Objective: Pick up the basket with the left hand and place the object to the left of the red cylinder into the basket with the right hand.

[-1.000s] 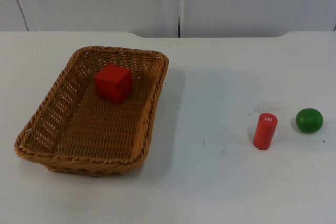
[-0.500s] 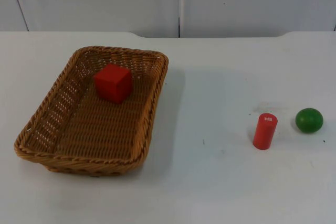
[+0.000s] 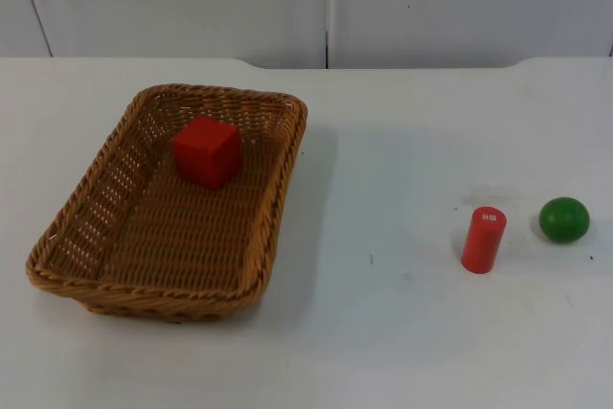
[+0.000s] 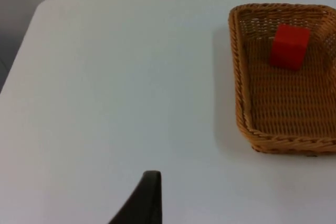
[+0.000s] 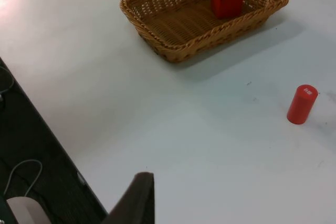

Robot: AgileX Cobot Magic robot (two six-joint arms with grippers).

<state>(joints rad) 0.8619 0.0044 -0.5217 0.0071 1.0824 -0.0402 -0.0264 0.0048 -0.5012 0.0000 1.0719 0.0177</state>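
Red cube [image 3: 206, 150] in basket [image 3: 115, 265], apart from left gripper [image 4: 147, 198]

Left gripper [image 4: 143, 203]: the part in sight is one plain black piece, matte and smooth. Its end is flat and squared off with slightly rounded corners. One side is straight and upright, the other slopes away toward 7 o'clock, so the piece widens toward its base like a wedge. Right gripper [image 5: 135, 200]: same kind of black piece, same wedge outline, squared end, one straight side, sloped side falling toward 7 o'clock. The surface looks dark charcoal, a touch lighter along the sloped face
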